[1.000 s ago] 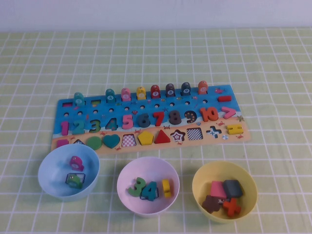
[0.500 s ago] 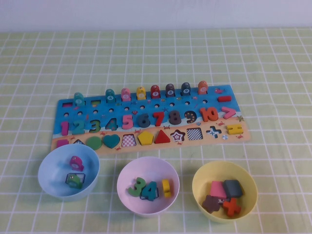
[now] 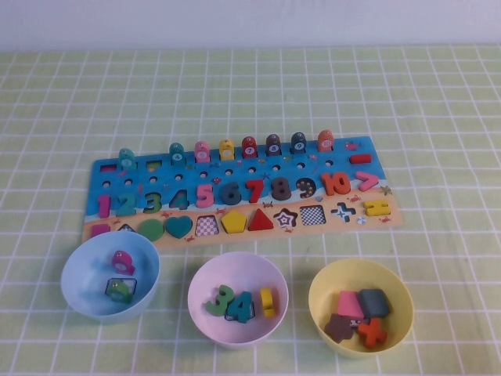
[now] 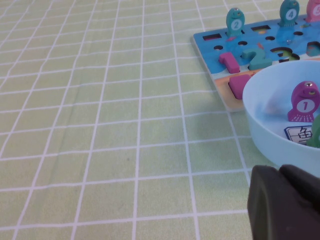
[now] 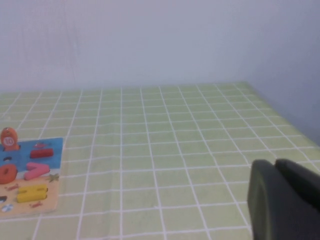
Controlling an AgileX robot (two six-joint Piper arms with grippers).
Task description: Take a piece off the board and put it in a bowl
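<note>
The dark slate-blue square piece (image 3: 374,301) lies in the pale yellow bowl (image 3: 356,272) at the front right, beside a pink trapezoid, a brown star and an orange cross. The board (image 3: 235,168) lies across the middle of the table, with two empty checkered slots in its shape row. Neither arm shows in the high view. My left gripper (image 4: 281,171) is shut and empty, low over the cloth beside the light blue bowl (image 4: 270,100); the board's left end (image 4: 207,42) lies beyond it. My right gripper (image 5: 275,164) is shut and empty, well right of the board's right end (image 5: 20,162).
A light blue bowl (image 3: 109,274) with two pieces stands at the front left. A lilac-pink bowl (image 3: 237,298) with number pieces stands at the front middle. A green checked cloth (image 3: 250,94) covers the table, and a pale wall runs behind it.
</note>
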